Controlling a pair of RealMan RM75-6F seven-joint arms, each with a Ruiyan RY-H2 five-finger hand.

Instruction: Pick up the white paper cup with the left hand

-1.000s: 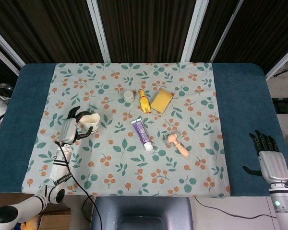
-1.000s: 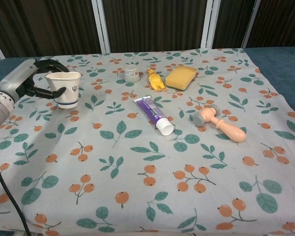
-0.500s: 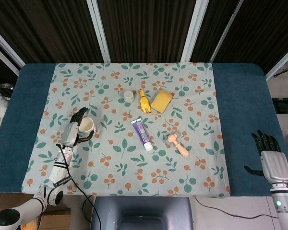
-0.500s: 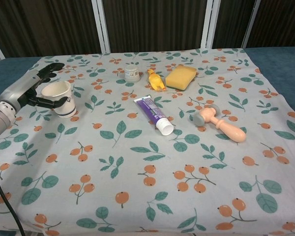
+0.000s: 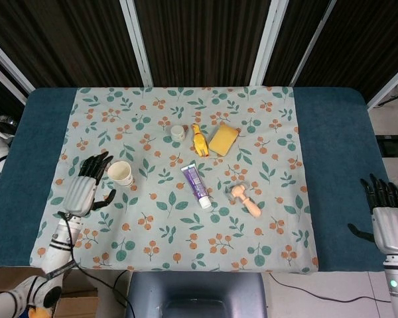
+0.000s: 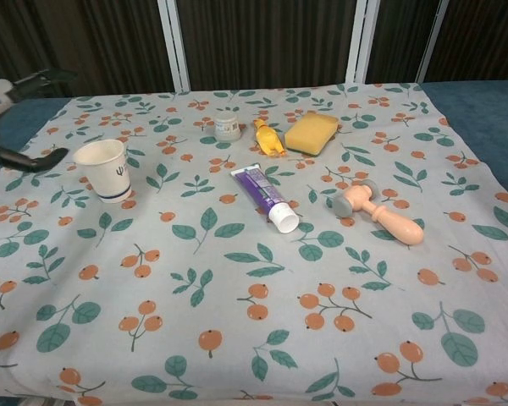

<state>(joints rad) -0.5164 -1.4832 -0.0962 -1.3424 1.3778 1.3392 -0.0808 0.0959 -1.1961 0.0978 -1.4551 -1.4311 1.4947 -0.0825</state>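
- Head view: the cup (image 5: 121, 173) stands upright, mouth up, on the cloth (image 5: 186, 218) near its left edge; the left hand (image 5: 83, 189) sits just beside it, fingers spread, holding nothing. Right hand (image 5: 390, 222) spread too.
- Chest view: cup (image 6: 103, 169) upright; left hand (image 6: 8, 118) mostly cropped, seemingly apart from it.

Left robot hand (image 6: 8, 118) cropped by chest view edge.
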